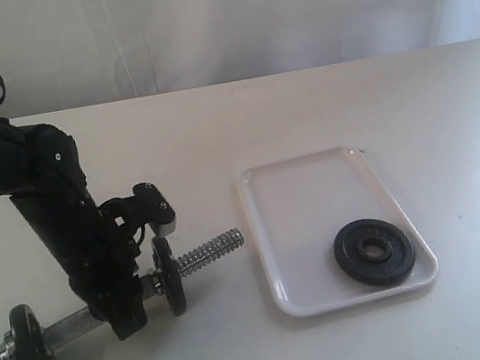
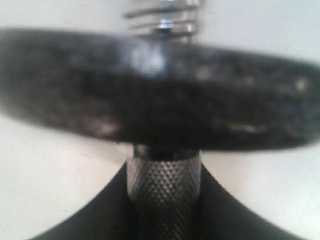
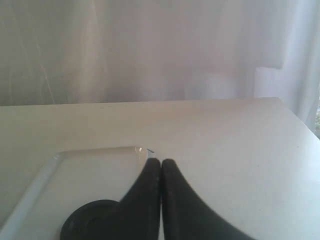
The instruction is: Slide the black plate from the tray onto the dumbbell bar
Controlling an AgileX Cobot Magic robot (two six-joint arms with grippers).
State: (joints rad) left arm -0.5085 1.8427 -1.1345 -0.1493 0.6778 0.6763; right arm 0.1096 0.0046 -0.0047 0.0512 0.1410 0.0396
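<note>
At the left of the exterior view, the left tool is down on the bar, which lies on the worktop. It sits between the bar's 2 discs, just beside the inner disc. The threaded end points toward the tray. The plate lies flat in the tray's near right corner, untouched. The right tool is out of this view.

Left wrist view: blurred, but the fingers lie against the knurled grip on both sides, so the tool looks closed on the bar, right next to the disc.

Right wrist view: the right tool is held level above the worktop, tips pressed together and empty, well away from the plate.

I judge the step in hand to be steadying the bar. Next, the right tool must open, move to the plate's rim, lift it and line its hole up with the threaded end.
</note>
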